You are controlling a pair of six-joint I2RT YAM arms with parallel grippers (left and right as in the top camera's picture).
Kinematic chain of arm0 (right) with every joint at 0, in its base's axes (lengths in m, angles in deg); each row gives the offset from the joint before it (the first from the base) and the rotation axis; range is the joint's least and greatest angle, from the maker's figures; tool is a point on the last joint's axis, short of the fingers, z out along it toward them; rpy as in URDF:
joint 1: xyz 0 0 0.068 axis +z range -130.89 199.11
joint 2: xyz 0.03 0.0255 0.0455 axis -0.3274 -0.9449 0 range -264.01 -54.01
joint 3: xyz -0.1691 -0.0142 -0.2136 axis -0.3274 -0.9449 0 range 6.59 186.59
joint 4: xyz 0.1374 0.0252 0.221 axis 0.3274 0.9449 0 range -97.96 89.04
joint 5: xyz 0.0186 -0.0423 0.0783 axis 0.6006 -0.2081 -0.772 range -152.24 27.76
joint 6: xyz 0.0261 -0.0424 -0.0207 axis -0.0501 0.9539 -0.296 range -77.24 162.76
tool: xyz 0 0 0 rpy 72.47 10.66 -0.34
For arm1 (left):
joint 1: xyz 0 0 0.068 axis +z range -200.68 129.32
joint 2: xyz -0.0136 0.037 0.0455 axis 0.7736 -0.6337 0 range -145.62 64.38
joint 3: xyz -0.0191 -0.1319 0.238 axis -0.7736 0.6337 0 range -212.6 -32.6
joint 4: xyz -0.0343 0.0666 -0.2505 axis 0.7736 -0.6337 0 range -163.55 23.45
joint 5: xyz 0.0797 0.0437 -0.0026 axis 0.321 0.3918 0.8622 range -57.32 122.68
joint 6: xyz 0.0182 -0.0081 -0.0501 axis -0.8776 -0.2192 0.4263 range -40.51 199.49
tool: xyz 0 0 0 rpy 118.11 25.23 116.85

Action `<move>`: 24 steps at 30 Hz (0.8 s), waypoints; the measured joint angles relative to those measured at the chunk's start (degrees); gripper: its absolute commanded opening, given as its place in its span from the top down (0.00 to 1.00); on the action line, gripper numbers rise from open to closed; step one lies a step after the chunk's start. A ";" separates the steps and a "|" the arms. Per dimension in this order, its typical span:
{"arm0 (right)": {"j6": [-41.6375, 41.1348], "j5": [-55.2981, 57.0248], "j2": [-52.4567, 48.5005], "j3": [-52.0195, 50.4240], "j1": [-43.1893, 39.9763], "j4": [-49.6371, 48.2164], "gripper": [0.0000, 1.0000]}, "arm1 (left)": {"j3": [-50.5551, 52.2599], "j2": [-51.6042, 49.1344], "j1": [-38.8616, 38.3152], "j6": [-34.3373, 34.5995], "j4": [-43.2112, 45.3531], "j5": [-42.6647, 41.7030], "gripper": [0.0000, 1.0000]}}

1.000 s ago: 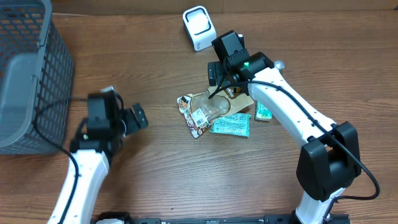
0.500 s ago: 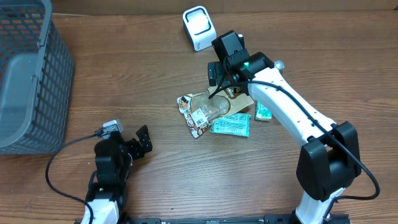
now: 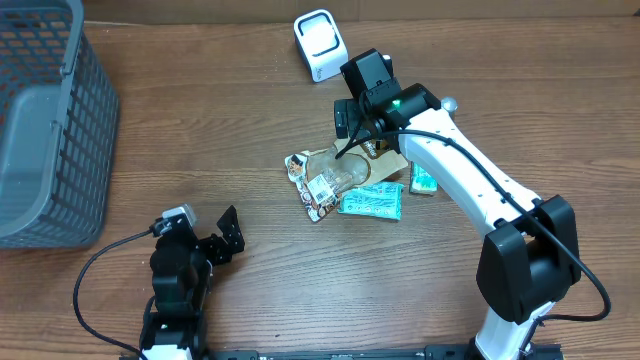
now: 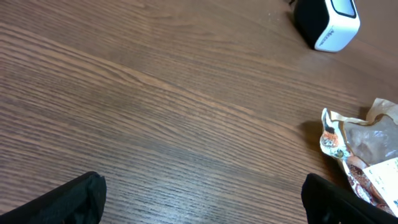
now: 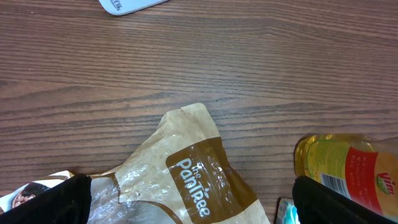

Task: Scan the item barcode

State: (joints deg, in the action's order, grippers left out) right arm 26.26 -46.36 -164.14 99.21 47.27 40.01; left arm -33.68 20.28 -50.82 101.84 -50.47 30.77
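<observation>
Left arm [image 3: 175, 290] has pulled back from mid-left of the desk [image 3: 250, 110] to the near-left edge; nothing else has shifted, and the right arm [image 3: 470, 180] has held its pose. Grey mesh basket [image 3: 95, 120] sits at the far-left corner, well apart from everything. Right arm reaches from the near-right across to desk centre, with the right gripper [image 3: 355, 135] released, jaws spread wide, hovering over the item pile and holding nothing. Left gripper [image 3: 228, 238] is also released, jaws wide, pointing toward the pile but well short of it, nothing between the fingers. Pile at desk centre: brown paper-and-film bag [image 5: 199, 180] printed "the Pantree" lies flat under the right gripper; printed pouch [image 3: 318, 187] with a white label facing up lies at the pile's left-front, overlapping the bag; teal packet [image 3: 372, 203] sits just right of the pouch; a yellow bottle with red label [image 5: 345, 168] lies beside the bag in the right wrist view; small green packet [image 3: 422, 180] is at the pile's right edge, partly under the arm. White scanner [image 3: 320, 45] stands at the far edge of the desk, near the pile but not touching it. Cannot tell whether the label's code is readable.
</observation>
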 measured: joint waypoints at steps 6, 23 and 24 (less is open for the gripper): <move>0.00 0.02 0.00 0.00 0.00 0.00 0.00 | 0.09 2.97 0.00 0.00 -2.84 -0.02 0.00; 0.00 0.00 0.00 0.00 -0.02 0.02 0.00 | 0.57 25.46 -0.24 -1.90 -20.44 0.48 0.01; 0.02 -0.02 0.00 0.00 0.00 0.00 0.00 | 0.57 27.06 -0.35 -2.58 -20.41 0.48 0.01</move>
State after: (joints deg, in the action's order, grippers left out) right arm 26.29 -46.38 -164.14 99.21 47.27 40.01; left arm -33.12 47.34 -51.17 99.26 -70.89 31.25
